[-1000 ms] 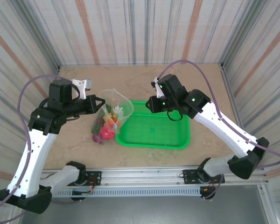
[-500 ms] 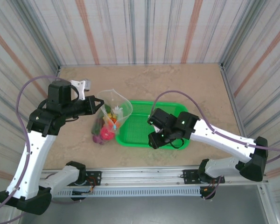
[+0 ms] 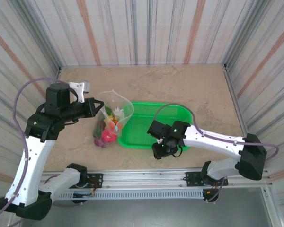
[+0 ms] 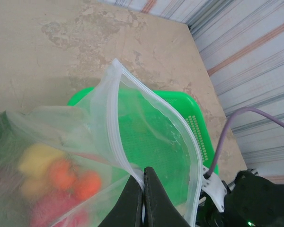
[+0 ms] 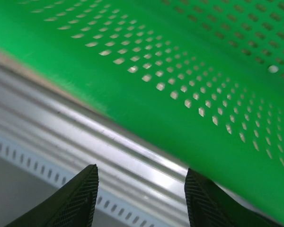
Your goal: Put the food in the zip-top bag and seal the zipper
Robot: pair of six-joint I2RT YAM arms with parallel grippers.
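Plastic of the zip-top bag [image 4: 173, 151] looked floppy, slick; the left gripper [image 4: 143, 176] pinched its zipper [image 4: 114, 118], likely the firmest hold. The right gripper [image 5: 141, 182] gaped empty.

The left arm [image 3: 31, 156] and the right arm [image 3: 213, 139] were built of white link shells joined by black joint housings, each with a black base beside the slotted metal rail [image 3: 142, 178]. On the side away from that rail, the left arm's purple cable [image 3: 20, 97] and the right arm's purple cable [image 3: 177, 105] arched clear of the shells. The left claw [image 4: 143, 198] had narrow, smooth black fingers, while the right claw [image 5: 141, 189] had broader black fingers with fine cross-hatched faces.
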